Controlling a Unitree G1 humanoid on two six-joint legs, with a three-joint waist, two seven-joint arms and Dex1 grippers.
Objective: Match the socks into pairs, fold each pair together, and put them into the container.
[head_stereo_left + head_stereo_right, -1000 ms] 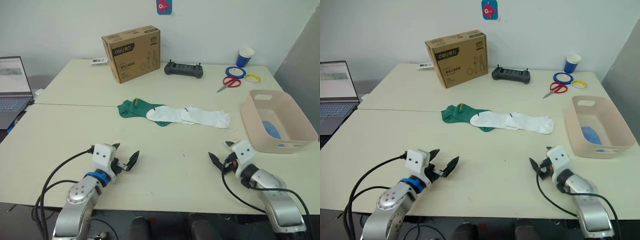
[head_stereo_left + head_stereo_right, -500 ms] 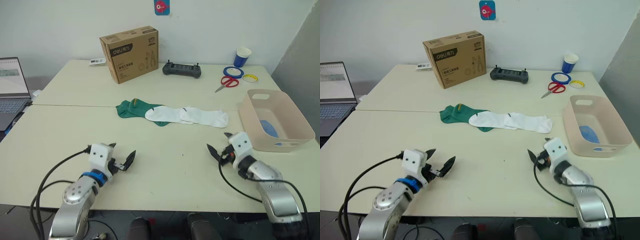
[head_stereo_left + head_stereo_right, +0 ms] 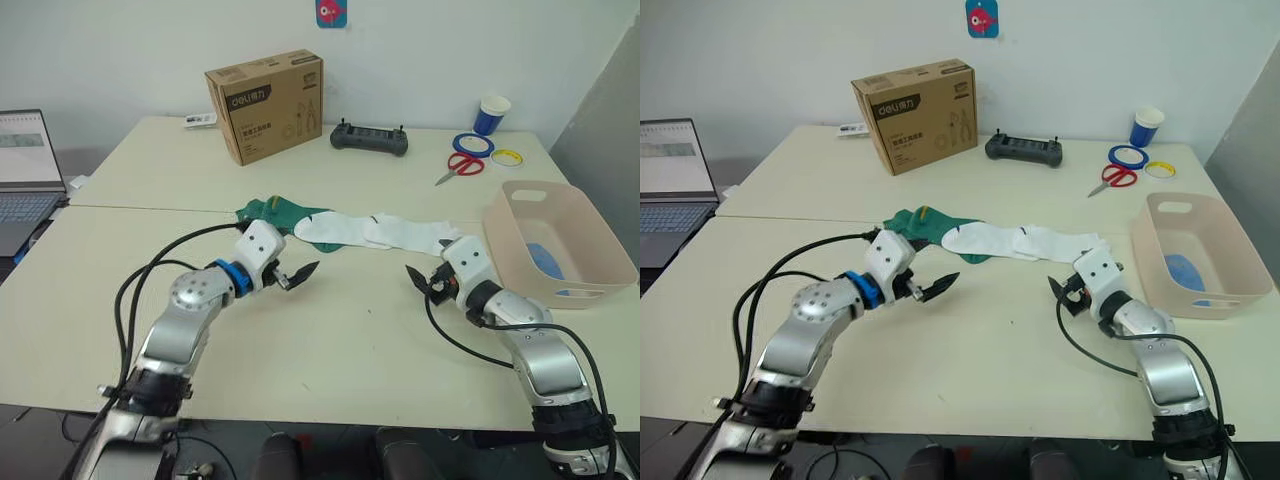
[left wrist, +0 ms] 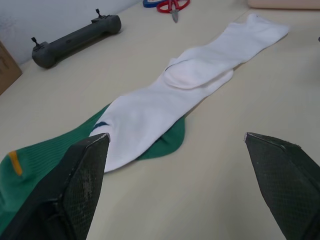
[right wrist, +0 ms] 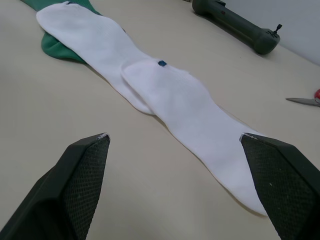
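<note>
Two white socks (image 3: 385,233) lie flat in a row, overlapping a green sock (image 3: 268,212). A blue sock (image 3: 547,259) sits inside the pink container (image 3: 520,255).

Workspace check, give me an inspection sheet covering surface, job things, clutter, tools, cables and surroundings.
Surface: cream table, two tops joined by a seam.
Job's things: two white socks overlapping end to end, one lying over a green sock; something blue inside the pink basin.
Clutter: cardboard box, black controller, red scissors, tape rolls, blue cup.
Tools: left tool open beside the green sock; right tool open near the white socks' far end.
Cables: black cables along both arms.
Surroundings: laptop on the left, white wall.
</note>
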